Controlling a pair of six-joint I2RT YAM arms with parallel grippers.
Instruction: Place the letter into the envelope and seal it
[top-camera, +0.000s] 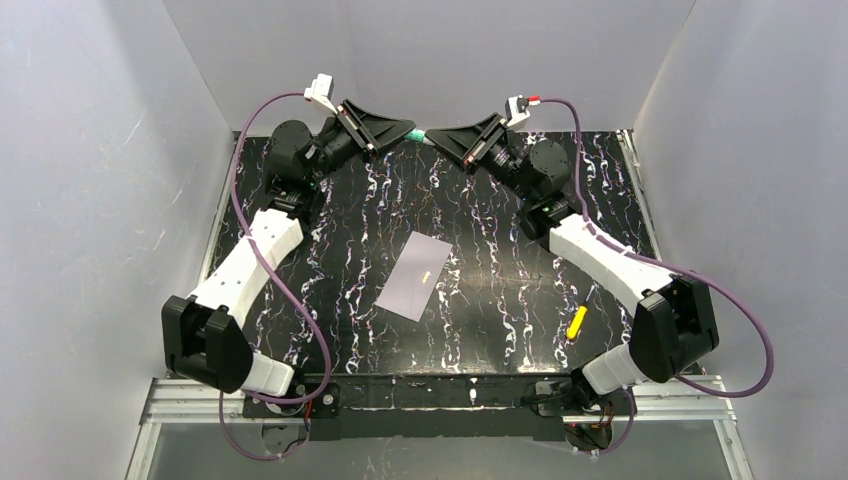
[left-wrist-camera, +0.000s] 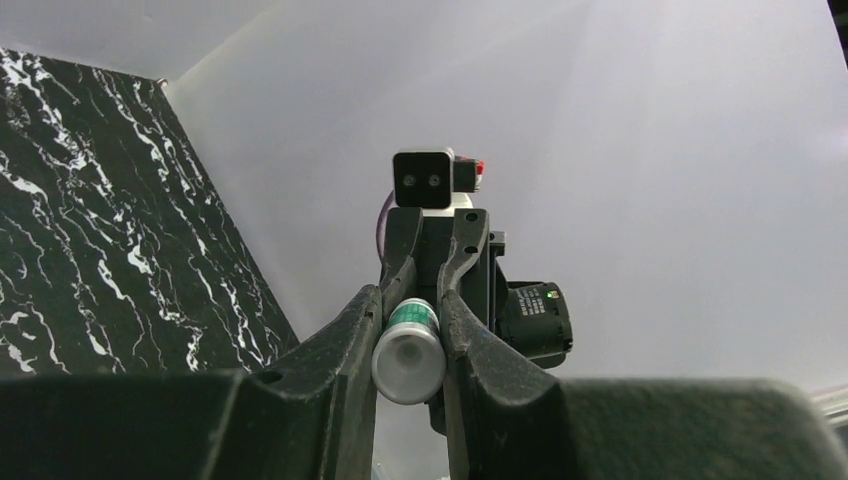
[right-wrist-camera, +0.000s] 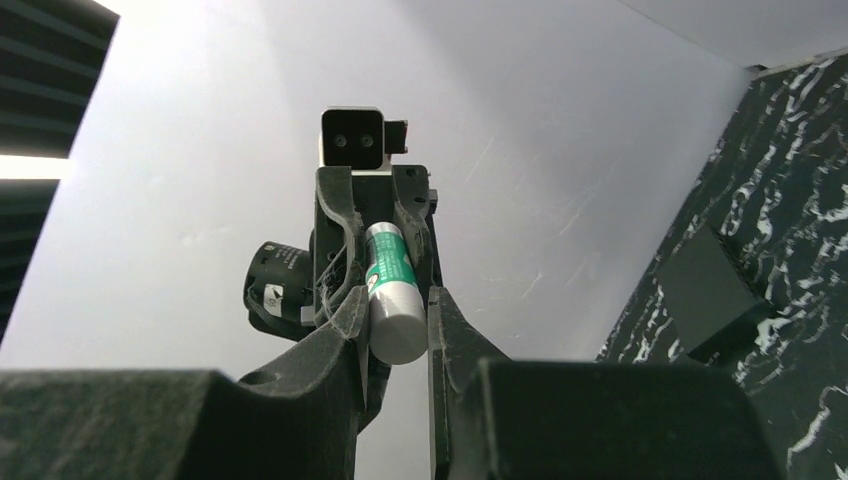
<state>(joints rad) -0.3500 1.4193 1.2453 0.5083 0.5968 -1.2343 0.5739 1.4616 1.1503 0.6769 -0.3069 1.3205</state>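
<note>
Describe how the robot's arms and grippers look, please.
The left arm and right arm have white link shells and bulky black joints. The left gripper and right gripper are black, wedge-shaped, with two fingers. A purple cable loops along each arm to a white wrist camera.

plain pale grey walls (top-camera: 440, 50) enclose a black white-veined marble table (top-camera: 480, 300).

Bright, even light, soft shadows, mild glare on pale walls (top-camera: 100, 150), blurred foregrounds in wrist views.
</note>
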